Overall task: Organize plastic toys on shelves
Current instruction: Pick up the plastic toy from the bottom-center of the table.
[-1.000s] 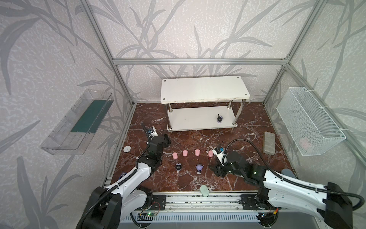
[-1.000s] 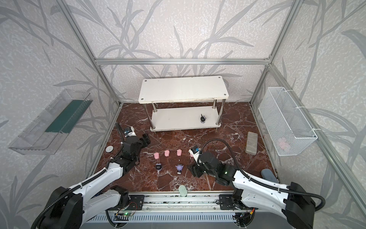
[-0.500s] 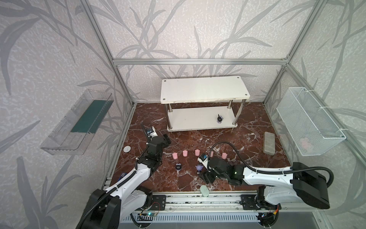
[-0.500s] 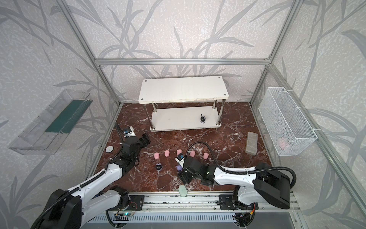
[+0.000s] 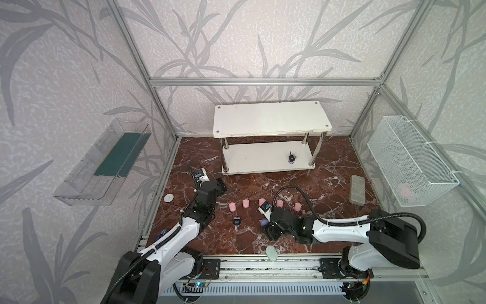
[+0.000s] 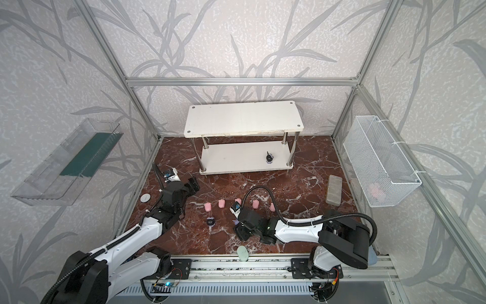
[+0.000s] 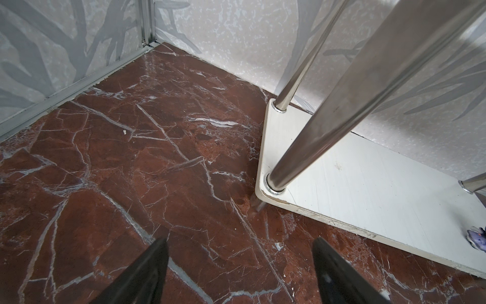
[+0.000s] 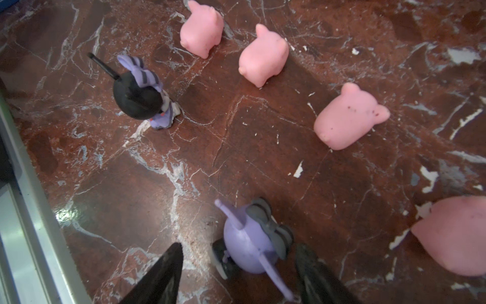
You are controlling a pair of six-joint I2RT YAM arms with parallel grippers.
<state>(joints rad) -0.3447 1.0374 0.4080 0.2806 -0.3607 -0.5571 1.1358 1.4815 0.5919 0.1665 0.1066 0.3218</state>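
Straddling purple figurine (image 8: 248,246), right gripper (image 8: 239,247) spread, seen only in wrist view; left gripper (image 7: 239,242) spread.

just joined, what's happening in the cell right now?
Right gripper is down at the floor, jaws open around the purple figurine, not closed on it yet. Left gripper hangs open and empty by a front post of the shelves. One black figurine stands on the lower shelf; the other black figurine and five pink pigs are on the floor.
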